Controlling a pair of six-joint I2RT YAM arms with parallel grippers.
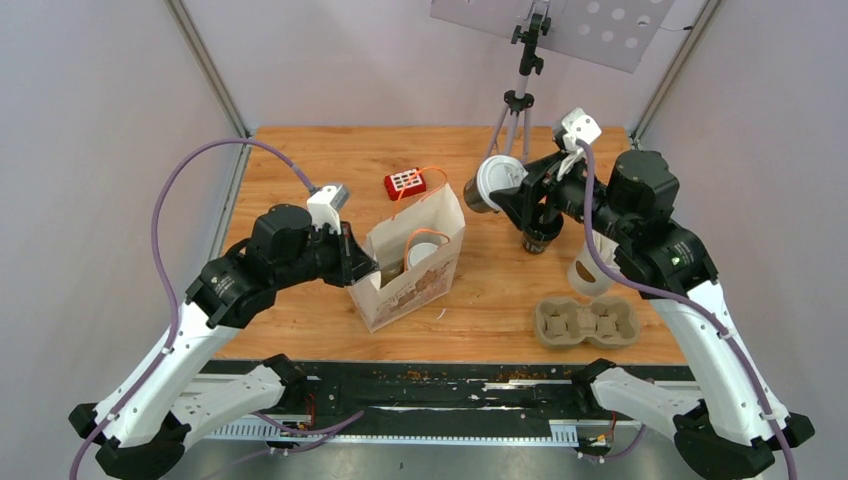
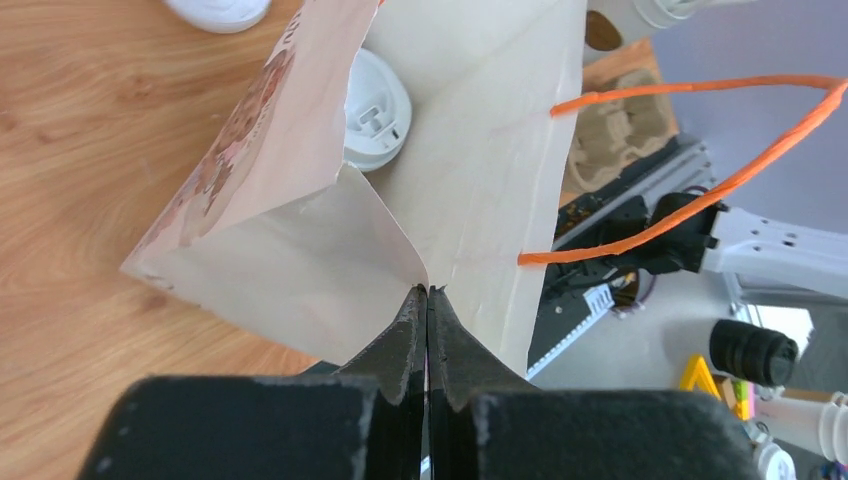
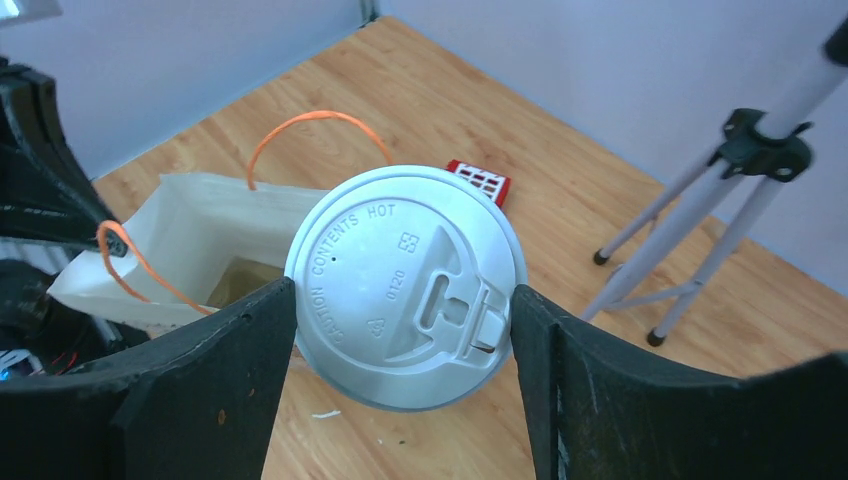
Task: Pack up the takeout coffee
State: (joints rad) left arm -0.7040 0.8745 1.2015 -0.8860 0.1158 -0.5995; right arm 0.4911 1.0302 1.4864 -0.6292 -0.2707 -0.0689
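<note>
Now left end effector (image 2: 427, 292) pinches one bag (image 2: 300, 270), right end effector (image 3: 402, 300) clamps one coffee (image 1: 495, 180).

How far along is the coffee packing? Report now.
Done: one cup sits in the bag. In hand: left pincer pinches the bag's edge; right pincer holds a second cup beside the bag. Left: get that cup into the bag.

Wooden table (image 1: 300, 190), orange grain, evenly lit. Pale walls (image 1: 90, 120) close table's left, far, right sides. Metal posts (image 1: 208, 68) rise from table's far corners. Tripod (image 1: 518, 100) at table's far edge, perforated panel (image 1: 600, 25) overhead.
</note>
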